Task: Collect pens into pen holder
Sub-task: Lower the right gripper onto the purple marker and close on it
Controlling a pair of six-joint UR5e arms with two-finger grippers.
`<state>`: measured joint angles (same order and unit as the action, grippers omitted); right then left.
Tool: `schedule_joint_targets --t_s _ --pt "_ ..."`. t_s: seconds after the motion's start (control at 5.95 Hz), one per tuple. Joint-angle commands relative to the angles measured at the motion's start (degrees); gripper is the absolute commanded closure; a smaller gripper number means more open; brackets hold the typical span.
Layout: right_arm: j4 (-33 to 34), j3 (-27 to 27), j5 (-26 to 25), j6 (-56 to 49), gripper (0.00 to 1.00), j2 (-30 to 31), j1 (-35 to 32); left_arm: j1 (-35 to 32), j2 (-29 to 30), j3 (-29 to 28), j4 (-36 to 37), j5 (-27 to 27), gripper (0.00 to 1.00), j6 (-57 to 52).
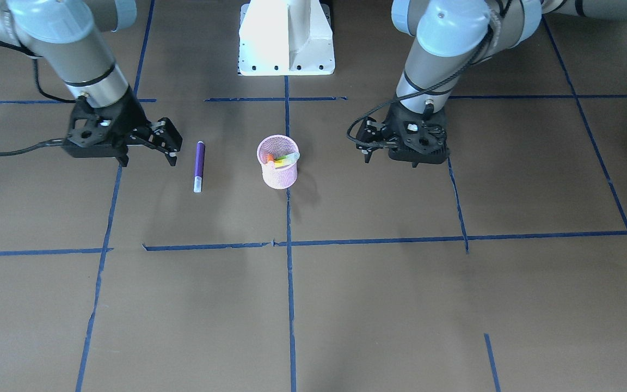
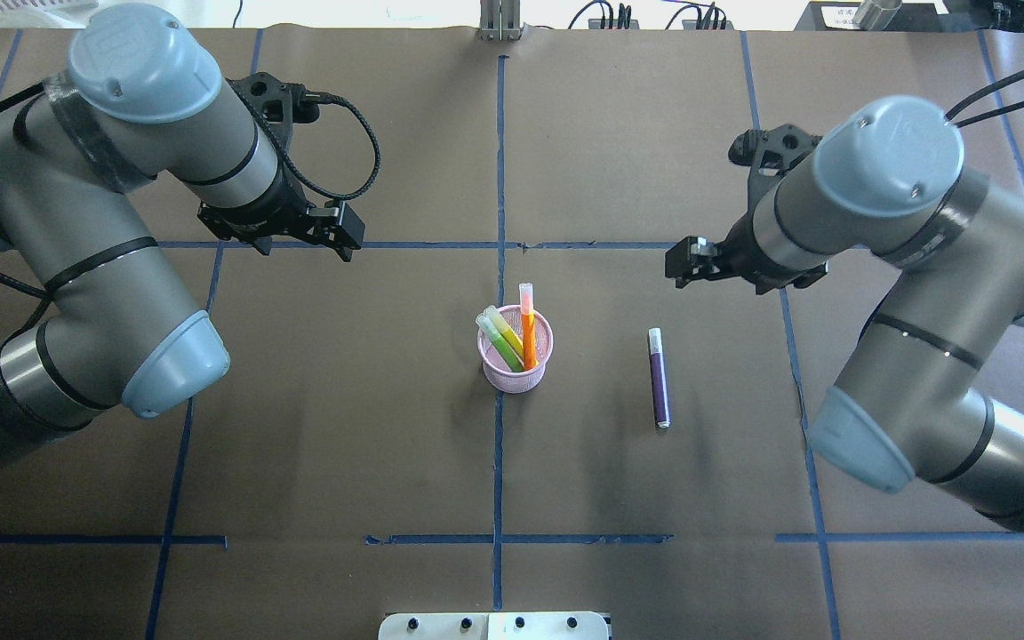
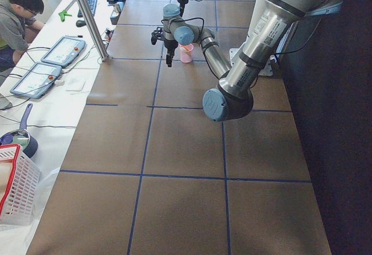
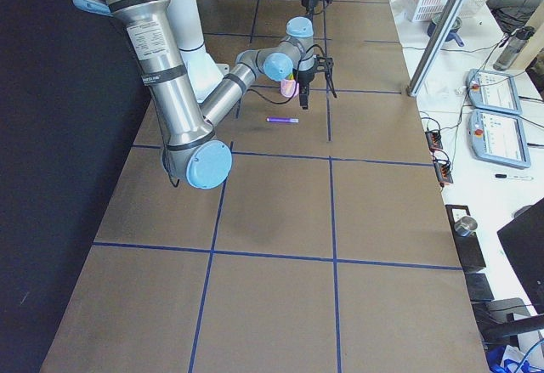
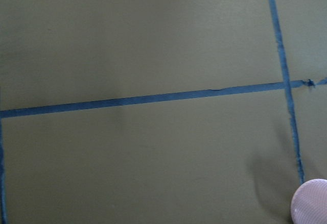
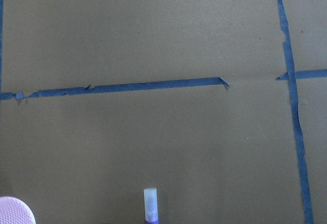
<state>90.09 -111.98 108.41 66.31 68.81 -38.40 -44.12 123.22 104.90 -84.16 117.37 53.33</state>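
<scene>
The pink mesh pen holder [image 1: 279, 170] stands upright at the table's middle, also seen from overhead [image 2: 516, 372]. The orange pen [image 2: 527, 324] and the green pen [image 2: 501, 342] stand inside it with their cap ends sticking out. The purple pen [image 1: 199, 166] lies flat on the table on the robot's right side of the holder [image 2: 658, 378]. My right gripper [image 1: 149, 160] is open and empty, just outward of the purple pen. My left gripper [image 1: 391, 161] is open and empty, on the holder's other side. The right wrist view shows the purple pen's pale cap [image 6: 151, 206].
Blue tape lines [image 1: 289, 245] cross the brown table. The robot's white base plate [image 1: 286, 60] sits behind the holder. Operators' desks with tablets [image 3: 58, 51] and a basket [image 3: 14, 188] lie beyond the table's far edge.
</scene>
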Motion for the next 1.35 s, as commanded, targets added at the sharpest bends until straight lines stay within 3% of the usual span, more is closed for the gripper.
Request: schedule_joint_targets --t_s 0.0,0.5,0.84,1.18 --pt "0.00 0.70 -6.01 5.02 0.00 0.19 8.83 -0.26 -0.17 1.27 0.14 0.23 0.00 -0.16" --pt "-0.09 4.39 -8.02 4.63 0.09 -0.78 10.54 -0.35 -0.61 4.60 0.31 0.23 0.00 0.54" --pt "-1.57 6.85 -8.57 0.70 0.26 -1.83 8.53 -0.26 -0.96 5.06 0.31 0.05 0.00 0.46" --pt "-8.22 11.85 -8.56 0.67 0.38 -2.36 8.69 -0.26 -1.31 5.32 0.31 -0.04 0.00 0.46"
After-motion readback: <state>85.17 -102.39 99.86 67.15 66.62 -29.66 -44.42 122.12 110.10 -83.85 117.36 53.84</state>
